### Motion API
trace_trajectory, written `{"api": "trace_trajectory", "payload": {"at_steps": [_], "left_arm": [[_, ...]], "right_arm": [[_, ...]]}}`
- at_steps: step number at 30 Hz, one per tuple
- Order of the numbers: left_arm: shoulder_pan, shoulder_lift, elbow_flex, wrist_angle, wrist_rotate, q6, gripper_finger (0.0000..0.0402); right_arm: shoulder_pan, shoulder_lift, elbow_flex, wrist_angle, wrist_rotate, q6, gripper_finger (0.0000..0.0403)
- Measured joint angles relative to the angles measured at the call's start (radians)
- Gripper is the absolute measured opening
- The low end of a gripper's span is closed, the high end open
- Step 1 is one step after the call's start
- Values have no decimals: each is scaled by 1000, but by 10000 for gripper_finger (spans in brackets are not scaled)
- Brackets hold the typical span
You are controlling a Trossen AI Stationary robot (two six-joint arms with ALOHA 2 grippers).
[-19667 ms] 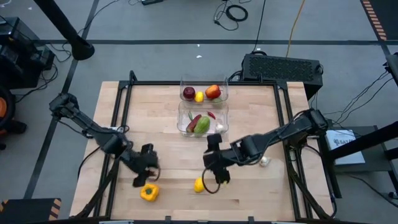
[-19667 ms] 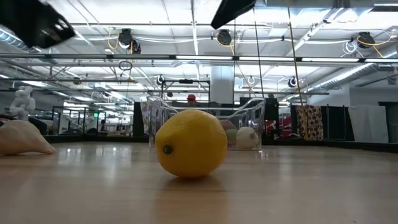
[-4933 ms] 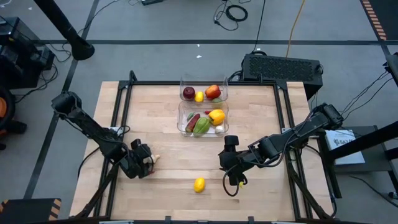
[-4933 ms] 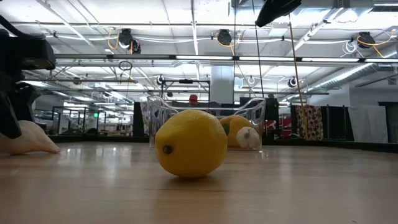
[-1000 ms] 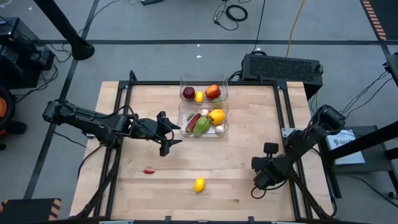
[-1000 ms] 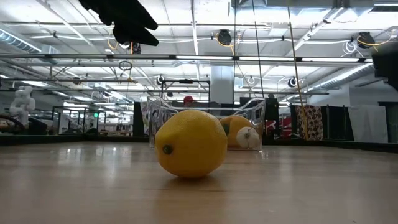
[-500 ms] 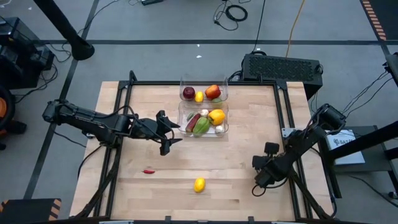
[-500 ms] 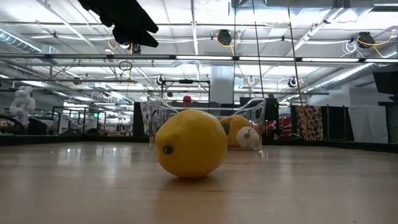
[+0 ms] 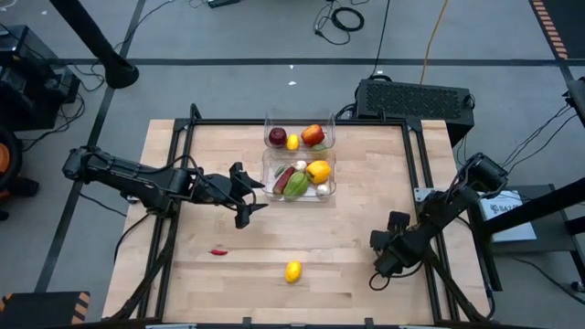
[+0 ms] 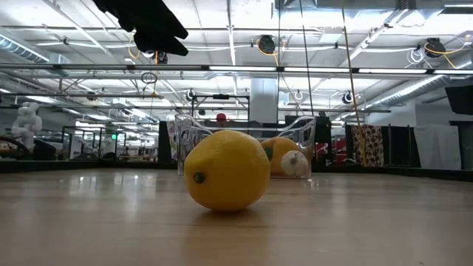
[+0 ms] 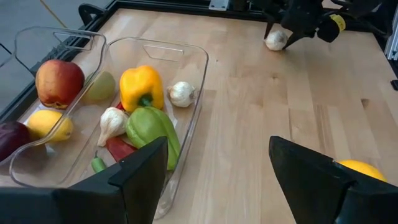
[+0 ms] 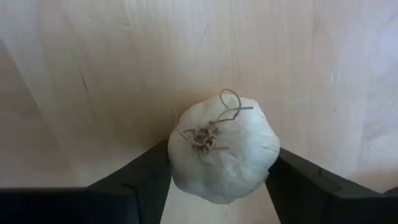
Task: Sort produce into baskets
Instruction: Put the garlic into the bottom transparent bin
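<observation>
A white garlic bulb [image 12: 224,149] lies on the wood at the table's near right, with my right gripper [image 12: 221,180] shut on it from above. The arm hides the bulb in the high view, where that gripper [image 9: 388,254] points down. My left gripper [image 9: 249,196] hangs open above the table, just left of the near basket [image 9: 271,187], with nothing between its fingers [image 11: 146,165]. That basket holds peppers and garlic, and the far basket [image 9: 300,120] holds apples and a lemon. A lemon [image 9: 292,270] and a red chilli [image 9: 218,251] lie loose on the table. My right gripper pinches the garlic bulb between its two fingers, one finger [image 12: 140,180] on each side of the bulb's round body [image 12: 180,155]. The fingers come from above, pointing down. The bulb sits on the table with its rooty end [image 12: 205,134] up.
The black frame rail [image 9: 422,183] runs along the table's right side close to my right arm. A black box [image 9: 416,99] stands beyond the far right corner. Bare wood lies between the loose lemon [image 10: 227,170] and the baskets.
My right gripper has sunk well down toward the table at the near right. My left arm has risen and shifted sideways.
</observation>
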State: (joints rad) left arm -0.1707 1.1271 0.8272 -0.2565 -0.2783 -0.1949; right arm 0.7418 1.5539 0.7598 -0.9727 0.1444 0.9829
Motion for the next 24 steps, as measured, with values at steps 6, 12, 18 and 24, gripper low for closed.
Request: {"api": "trace_trajectory", "payload": {"at_steps": [6, 12, 18, 24], "left_arm": [[0, 0, 0, 0, 0, 0, 286], [0, 0, 0, 0, 0, 0, 286], [0, 0, 0, 0, 0, 1, 286], [0, 0, 0, 0, -11, 27, 286]], "right_arm": [[-2, 2, 66, 1, 30, 0, 211], [-18, 2, 126, 3, 29, 0, 209], [-61, 2, 220, 34, 109, 5, 208], [-188, 0, 410, 133, 335, -71, 208]]}}
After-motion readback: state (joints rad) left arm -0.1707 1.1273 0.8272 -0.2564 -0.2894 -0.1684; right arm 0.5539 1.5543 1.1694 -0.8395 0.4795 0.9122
